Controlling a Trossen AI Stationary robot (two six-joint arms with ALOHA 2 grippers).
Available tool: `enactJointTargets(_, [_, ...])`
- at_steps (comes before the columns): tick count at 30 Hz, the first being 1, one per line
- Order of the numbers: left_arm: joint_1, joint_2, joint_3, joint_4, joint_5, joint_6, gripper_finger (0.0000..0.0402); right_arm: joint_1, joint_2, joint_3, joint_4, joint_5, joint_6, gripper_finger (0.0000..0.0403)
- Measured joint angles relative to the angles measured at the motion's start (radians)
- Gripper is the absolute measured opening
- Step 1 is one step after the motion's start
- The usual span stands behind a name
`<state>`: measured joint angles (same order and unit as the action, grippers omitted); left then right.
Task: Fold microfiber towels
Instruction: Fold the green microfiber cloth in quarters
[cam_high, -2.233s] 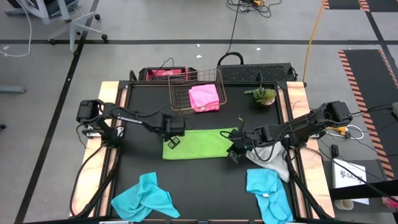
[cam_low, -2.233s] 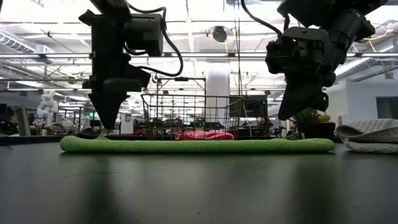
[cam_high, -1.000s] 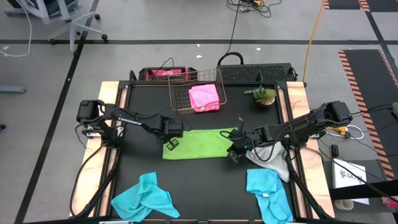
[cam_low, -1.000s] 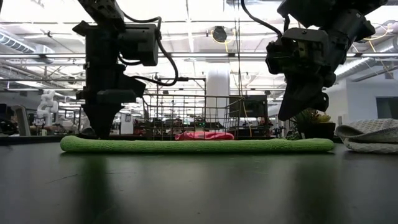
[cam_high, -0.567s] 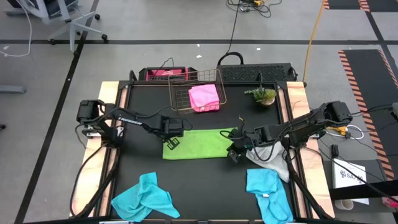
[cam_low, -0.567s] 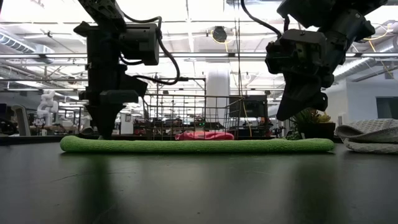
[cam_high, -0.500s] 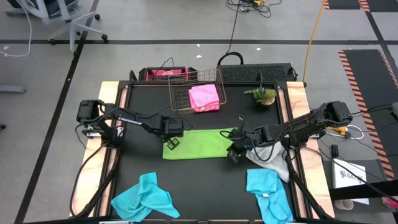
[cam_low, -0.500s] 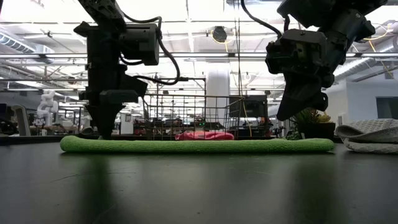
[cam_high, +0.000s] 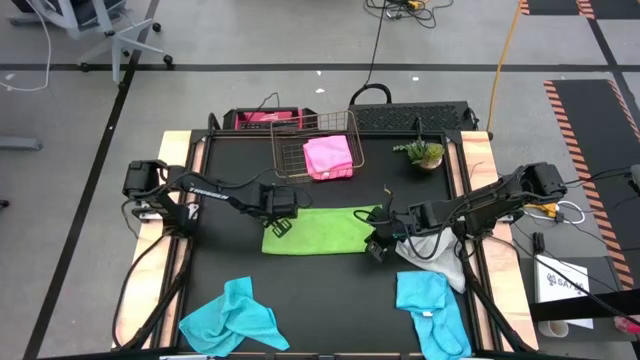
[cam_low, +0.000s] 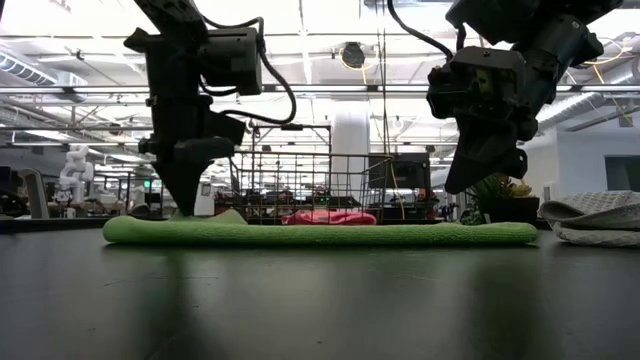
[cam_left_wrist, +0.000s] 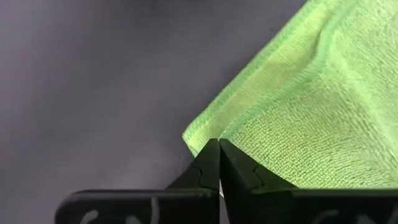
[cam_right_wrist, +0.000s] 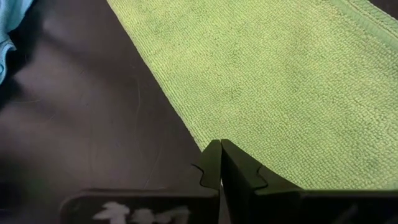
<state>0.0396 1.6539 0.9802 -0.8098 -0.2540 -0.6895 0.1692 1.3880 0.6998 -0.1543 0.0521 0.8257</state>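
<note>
A lime green towel lies folded into a long strip at the table's middle. My left gripper stands at its far left corner, pointing steeply down and shut on that corner. My right gripper is shut and hovers just above the strip's near right corner. In the low view its tip is clear of the cloth. A pink towel lies in the copper wire basket. A light grey towel lies under the right arm. Two turquoise towels lie crumpled near the front edge. My left gripper pinches the lime green towel's far left corner between its two fingertips, coming from above and pointing steeply down. That corner is raised a little off the table. The rest of the strip lies flat. One layer or several, I cannot tell.
A small potted plant stands at the far right. A dark flat case and a red bag sit past the far edge. Wooden side rails flank the black mat. Bare mat shows between the green strip and the turquoise towels.
My left gripper has taken hold of the green towel's far left corner and tipped a little toward the table's right. The corner has risen slightly and the strip's left end has drawn a little rightward. The rest of the towel has stayed flat.
</note>
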Motion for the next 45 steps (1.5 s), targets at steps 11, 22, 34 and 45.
enactJointTargets(11, [0.045, 0.0, -0.014, -0.007, 0.041, -0.026, 0.002, 0.0, 0.0, 0.0, 0.0, 0.003, 0.0, 0.0])
enactJointTargets(22, [0.064, 0.0, -0.014, -0.062, 0.104, 0.006, 0.0063, 0.0, 0.0, 0.0, 0.0, 0.003, -0.003, 0.0])
enactJointTargets(34, [-0.01, -0.01, -0.013, 0.028, 0.147, -0.074, 0.0081, -0.004, 0.0, 0.0, -0.008, 0.21, 0.04, 0.0])
enactJointTargets(45, [-0.038, -0.003, -0.028, 0.057, 0.092, -0.117, 0.0081, -0.095, 0.057, -0.001, -0.039, 0.223, 0.068, 0.0])
